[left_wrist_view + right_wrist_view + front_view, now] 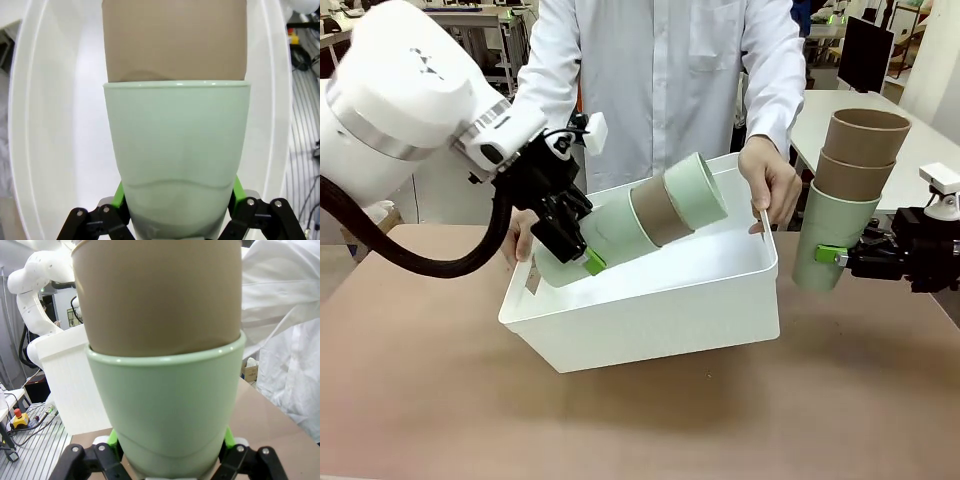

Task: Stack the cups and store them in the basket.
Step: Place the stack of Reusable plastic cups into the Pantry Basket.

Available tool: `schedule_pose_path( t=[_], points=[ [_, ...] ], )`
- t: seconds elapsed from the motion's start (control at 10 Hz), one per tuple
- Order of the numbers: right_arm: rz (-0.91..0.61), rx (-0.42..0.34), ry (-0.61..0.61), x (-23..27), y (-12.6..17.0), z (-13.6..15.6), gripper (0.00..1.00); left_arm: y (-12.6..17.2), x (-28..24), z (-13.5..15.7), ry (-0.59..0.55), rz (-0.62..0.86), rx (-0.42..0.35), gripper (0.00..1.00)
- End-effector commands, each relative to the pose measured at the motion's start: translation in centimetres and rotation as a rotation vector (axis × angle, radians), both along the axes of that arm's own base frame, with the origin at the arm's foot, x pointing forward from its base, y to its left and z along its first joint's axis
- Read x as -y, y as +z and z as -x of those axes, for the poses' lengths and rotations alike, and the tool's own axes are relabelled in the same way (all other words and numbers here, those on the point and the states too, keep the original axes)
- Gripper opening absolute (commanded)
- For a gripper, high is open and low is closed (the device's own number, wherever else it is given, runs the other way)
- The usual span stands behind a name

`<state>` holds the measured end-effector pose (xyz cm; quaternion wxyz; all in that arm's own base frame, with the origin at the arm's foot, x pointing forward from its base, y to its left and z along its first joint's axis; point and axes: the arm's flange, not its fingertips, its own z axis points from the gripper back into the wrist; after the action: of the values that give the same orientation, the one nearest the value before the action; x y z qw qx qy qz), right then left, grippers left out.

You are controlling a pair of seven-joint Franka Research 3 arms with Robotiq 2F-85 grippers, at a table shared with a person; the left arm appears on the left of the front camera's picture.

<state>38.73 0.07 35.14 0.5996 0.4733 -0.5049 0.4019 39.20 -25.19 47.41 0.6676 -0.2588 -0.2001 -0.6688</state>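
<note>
Step in hand: storing
- Your left tool (578,250): clamped on the base of a three-cup stack (640,225), tilted over the basket (650,330), which a person's hand (770,185) steadies
- Your right tool (840,257): clamped on a second stack (845,200), upright beside the basket
- Next: lower the left stack in, then release

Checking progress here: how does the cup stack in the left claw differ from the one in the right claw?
Pose: the left stack lies tilted; the right stack stands upright. Place: the left stack is over the open basket; the right stack is outside it. Colours from the base: left stack green, brown, green; right stack green, brown, brown. Shared: three cups each, left claw and right claw shut on the green base cup.
</note>
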Motion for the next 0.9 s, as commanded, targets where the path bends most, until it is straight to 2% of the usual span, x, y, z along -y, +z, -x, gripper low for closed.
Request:
schedule_pose_path(
  t=[0.0, 0.3, 0.8],
  points=[
    [-0.002, 0.004, 0.001, -0.1, 0.5, 0.0, 0.86, -0.7, 1.5, -0.5, 0.012, -0.067, -0.016, 0.86],
    [-0.002, 0.004, 0.001, -0.1, 0.5, 0.0, 0.86, -3.2, 3.3, -0.1, 0.031, -0.077, -0.034, 0.86],
    [-0.002, 0.004, 0.001, -0.1, 0.5, 0.0, 0.86, -5.2, 4.1, -0.3, 0.074, -0.063, 0.021, 0.86]
  ],
)
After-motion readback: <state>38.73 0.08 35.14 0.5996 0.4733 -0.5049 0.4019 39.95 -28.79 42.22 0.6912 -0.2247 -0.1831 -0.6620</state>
